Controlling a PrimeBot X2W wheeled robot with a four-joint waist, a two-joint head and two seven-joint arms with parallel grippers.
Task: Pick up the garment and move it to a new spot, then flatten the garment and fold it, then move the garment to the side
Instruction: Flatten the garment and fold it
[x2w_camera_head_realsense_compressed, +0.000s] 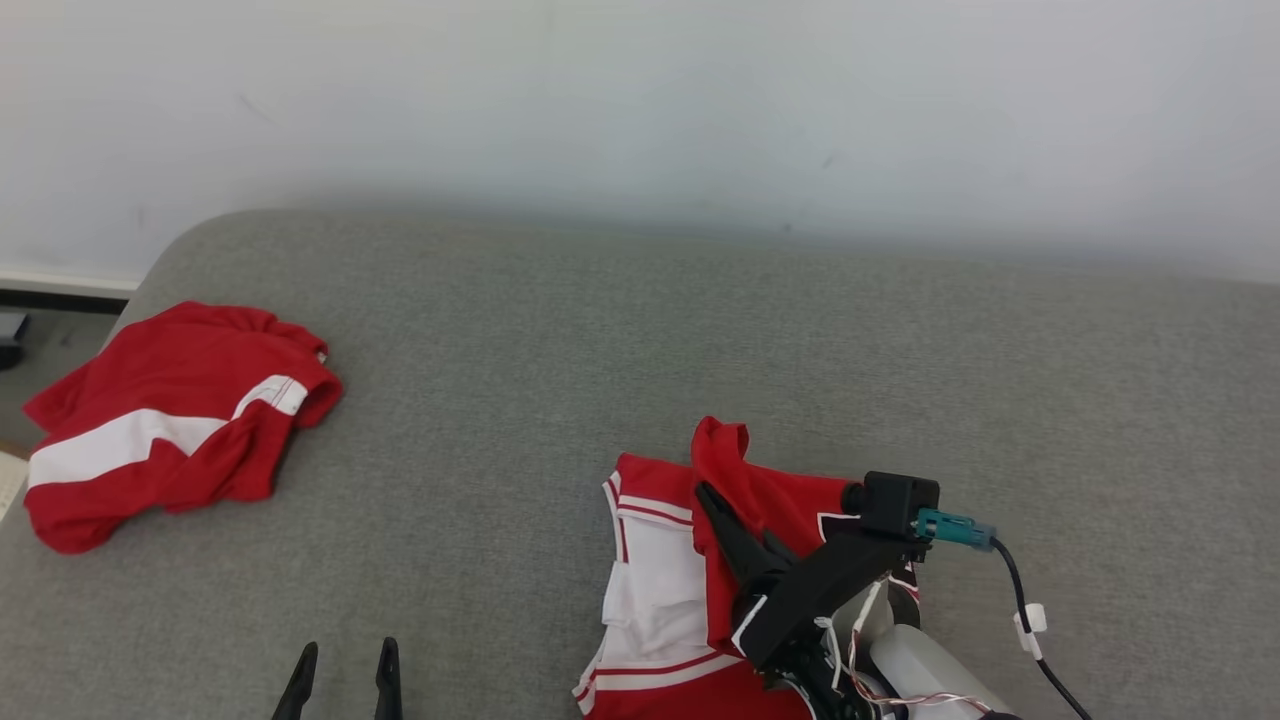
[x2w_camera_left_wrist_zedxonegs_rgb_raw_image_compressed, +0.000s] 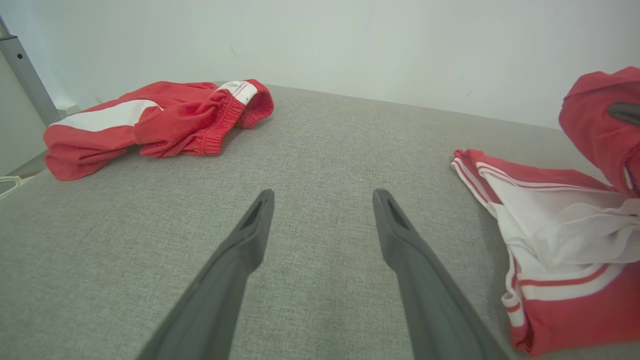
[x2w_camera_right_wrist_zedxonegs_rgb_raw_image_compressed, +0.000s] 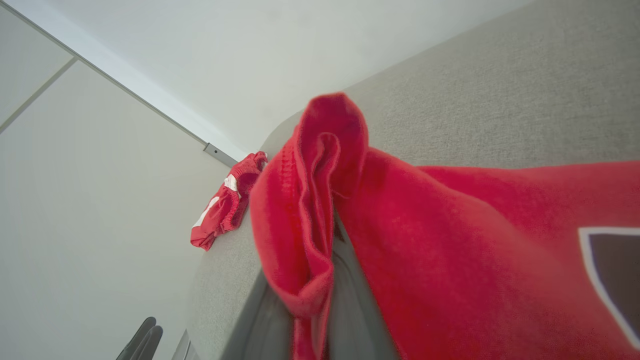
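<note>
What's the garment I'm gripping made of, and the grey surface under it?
The garment is likely a soft knit sports fabric, matte red and white; it bunches in limp folds and shows stitched hems. The grey surface is seemingly woven upholstery cloth, matte, with a fine flecked weave and a rounded, padded-looking corner.

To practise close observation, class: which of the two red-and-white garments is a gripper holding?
The near garment, at lower right: the right gripper pinches its raised red fold. The far-left garment lies crumpled, untouched.
</note>
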